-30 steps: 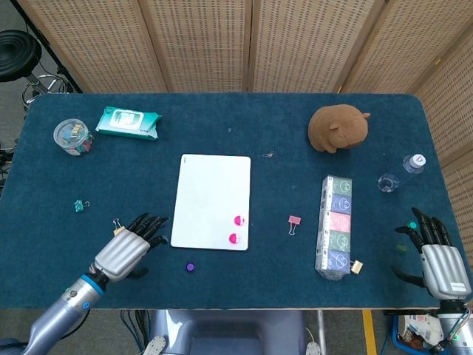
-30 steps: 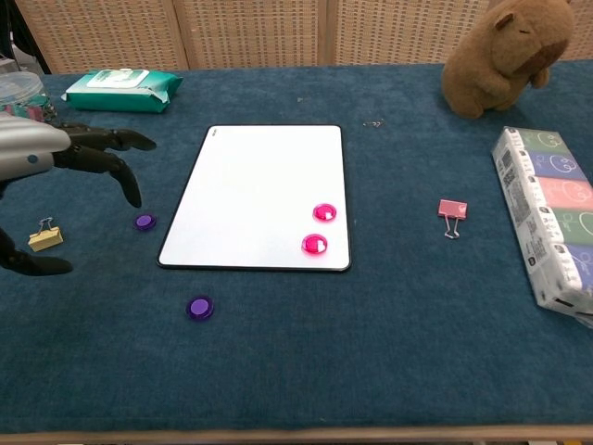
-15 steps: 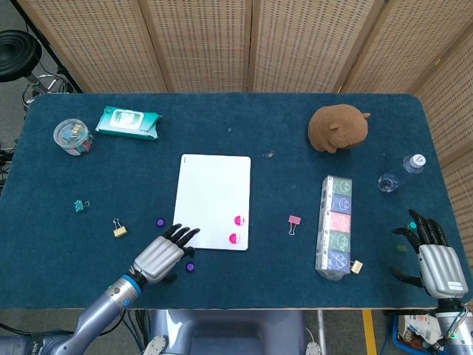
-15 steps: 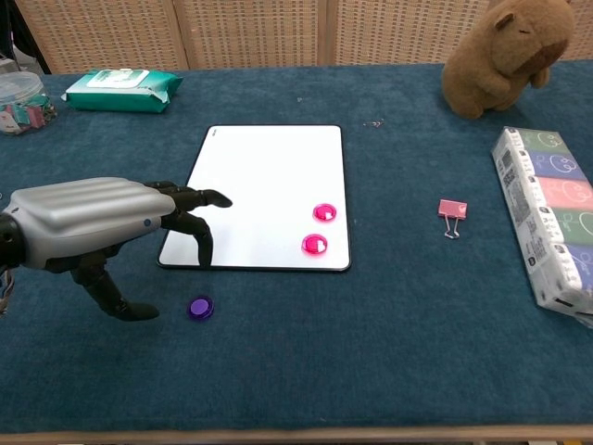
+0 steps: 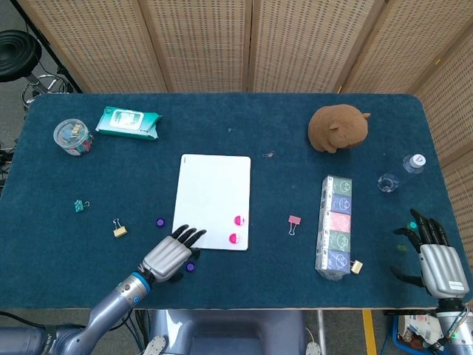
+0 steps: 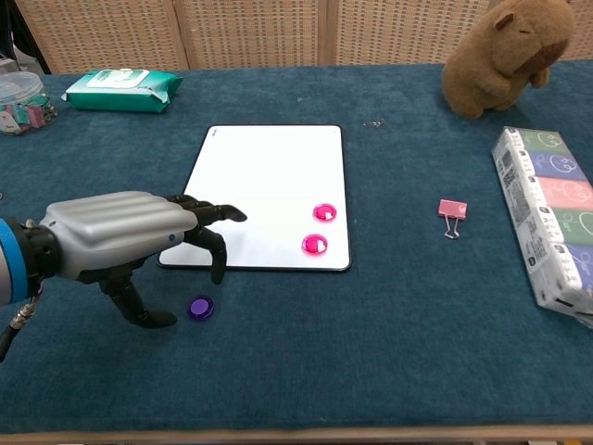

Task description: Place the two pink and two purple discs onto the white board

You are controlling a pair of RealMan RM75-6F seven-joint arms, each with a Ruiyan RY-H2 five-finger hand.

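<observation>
My left hand point(image 6: 116, 236) hovers low over the near left part of the worktop point(image 6: 389, 352), palm down, fingers point(image 6: 215, 243) spread and holding nothing. Their tips reach over the near left corner of the white board point(image 6: 264, 181). My thumb points down toward the worktop just left of one purple disc point(image 6: 200, 308), which lies on the blue cloth near the board's near edge, not on the board. I cannot tell if the thumb touches it.

The other purple disc point(image 5: 160, 221) shows only in the head view, on the cloth just beside the board's left edge, farther from me than my hand. Both pink discs point(image 6: 323, 212) point(image 6: 314, 245) already sit on the board, close together by its near right corner.

My right hand point(image 5: 437, 260) hovers at the near right edge of the worktop, fingers point(image 5: 425, 225) apart and empty, well away from the board.

Left of my left hand lies a yellow binder clip point(image 5: 118, 230). A pink binder clip point(image 6: 452, 212) lies right of the board, between it and the box of colored packs point(image 6: 548, 227).
</observation>
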